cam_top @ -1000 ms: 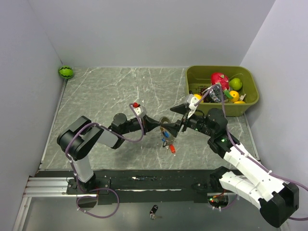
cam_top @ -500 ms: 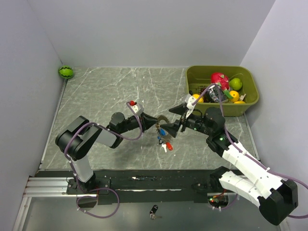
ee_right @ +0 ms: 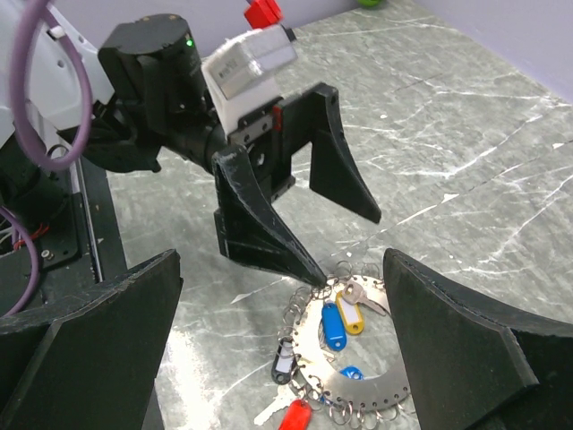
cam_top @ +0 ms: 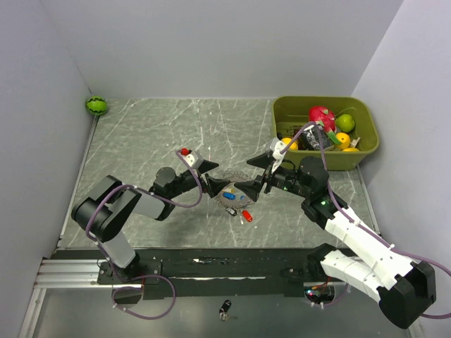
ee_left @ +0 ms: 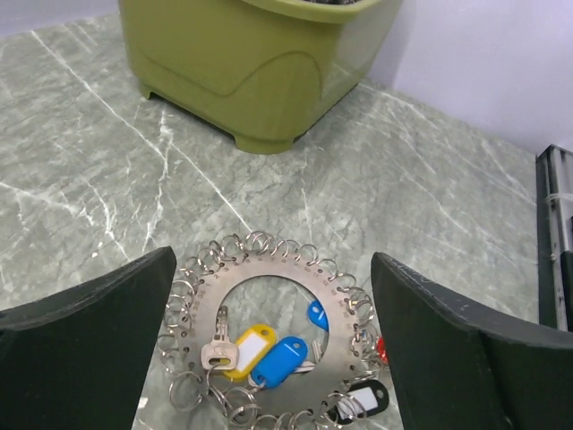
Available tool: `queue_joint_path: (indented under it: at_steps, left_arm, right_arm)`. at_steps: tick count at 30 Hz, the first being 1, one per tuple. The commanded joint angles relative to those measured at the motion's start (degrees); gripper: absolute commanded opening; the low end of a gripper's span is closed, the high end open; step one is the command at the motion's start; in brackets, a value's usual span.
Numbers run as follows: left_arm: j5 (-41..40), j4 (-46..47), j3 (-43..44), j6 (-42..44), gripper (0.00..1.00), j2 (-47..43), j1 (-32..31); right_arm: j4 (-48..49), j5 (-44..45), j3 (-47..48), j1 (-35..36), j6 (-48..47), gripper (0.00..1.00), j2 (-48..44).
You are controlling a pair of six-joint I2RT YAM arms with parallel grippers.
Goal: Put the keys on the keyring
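an olive-green plastic bin sits at the far right corner of the grey marbled counter, holding colourful toy fruit. a small striped green ball rests at the far left corner.

Robotics test cell: plain pale lilac-grey partition walls close in a grey marble-patterned desk on three sides. At the near edge, a black-and-grey robot arm on the left and a white-and-black robot arm on the right are bolted to a black mounting rail, with purple cables looping loose. An olive-green plastic bin of toy fruit sits far right; a small green striped ball lies in the far left corner.
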Motion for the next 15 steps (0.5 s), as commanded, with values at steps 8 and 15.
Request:
queue_joint_path:
  at_steps: [8,15]
  left_arm:
    - [2.84,24.05,-5.29,-12.12,0.96,-1.75,5.55]
    - [1.36,31.81,-6.43,-19.34,0.96,0.02,8.71]
  right_arm:
    - [1.87,-0.76,1.68,0.11,0.40,1.00,0.17]
    - [1.17,-0.40,1.60,0.02,0.23,1.00,-0.27]
